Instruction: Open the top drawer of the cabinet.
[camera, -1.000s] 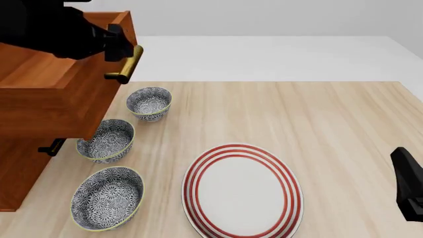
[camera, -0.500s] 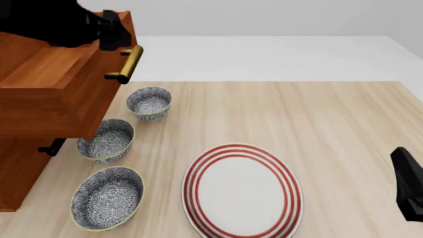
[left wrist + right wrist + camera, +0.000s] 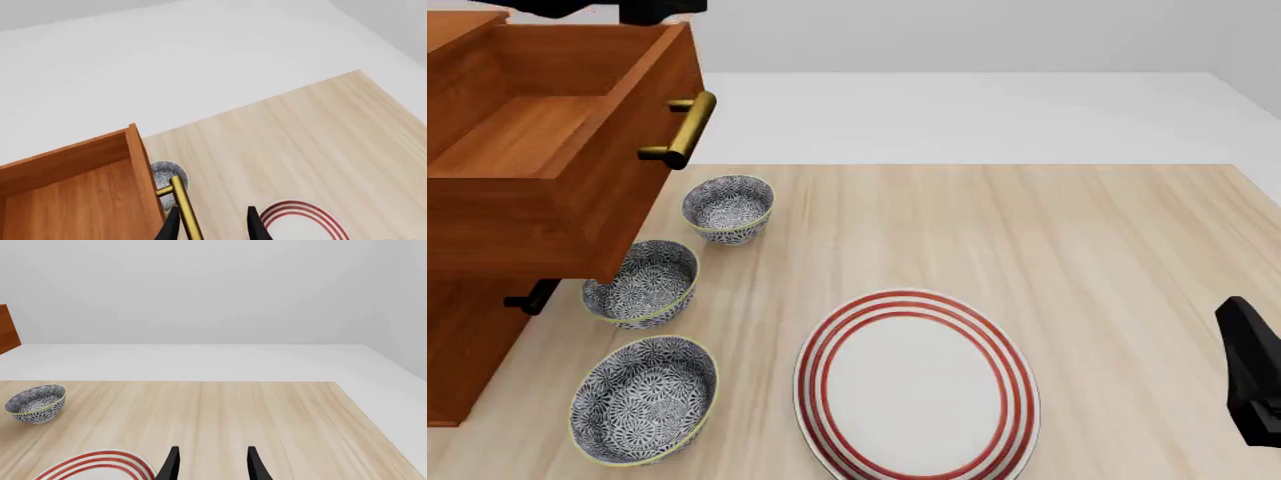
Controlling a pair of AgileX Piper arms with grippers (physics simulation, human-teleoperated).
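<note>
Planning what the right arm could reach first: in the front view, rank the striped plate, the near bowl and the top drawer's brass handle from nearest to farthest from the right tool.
1. The striped plate, mid-table, just left of the right tool.
2. The near bowl, at the table's front left.
3. The brass handle, up on the top drawer, far left.

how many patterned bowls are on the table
3, in a row beside the cabinet: far bowl, middle bowl partly under the open top drawer, near bowl. More could hide beneath it.
</note>
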